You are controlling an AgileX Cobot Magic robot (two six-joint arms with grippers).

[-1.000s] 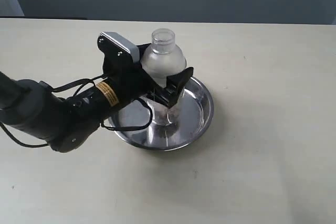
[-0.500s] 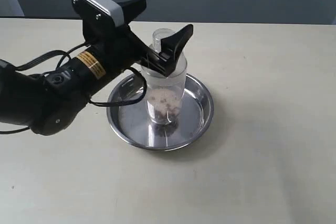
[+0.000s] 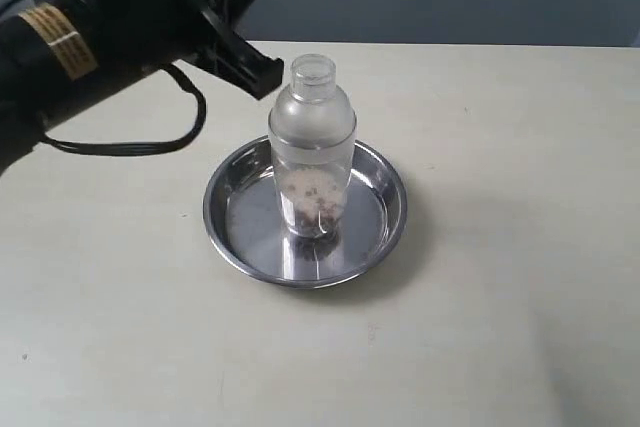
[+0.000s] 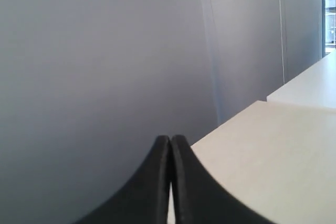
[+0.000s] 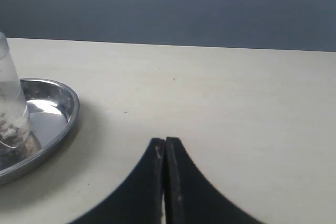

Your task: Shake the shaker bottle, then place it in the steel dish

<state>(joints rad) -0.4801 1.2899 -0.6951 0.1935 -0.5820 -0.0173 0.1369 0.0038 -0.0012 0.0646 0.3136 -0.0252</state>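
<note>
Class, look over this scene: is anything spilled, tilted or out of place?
Nothing stands out. The clear plastic shaker bottle stands upright inside the round shiny steel dish, its brown granules contained.

Glossy black left arm [image 3: 110, 12], yellow printed label [image 3: 47, 35], black cable [image 3: 150, 147] beneath the arm, left end effector [image 4: 170, 141] and right end effector [image 5: 165, 142] with curved matte-black fingers

The shaker bottle [image 3: 311, 147] stands upright near the middle of the steel dish [image 3: 388, 235], base on the flat bottom; it is clear plastic with a frosted domed top and a small round cap; brown granules sit in its lower part. The steel dish is round, shallow and shiny, with a low sloped rim; it lies flat on the pale tabletop [image 3: 500, 327].
</note>
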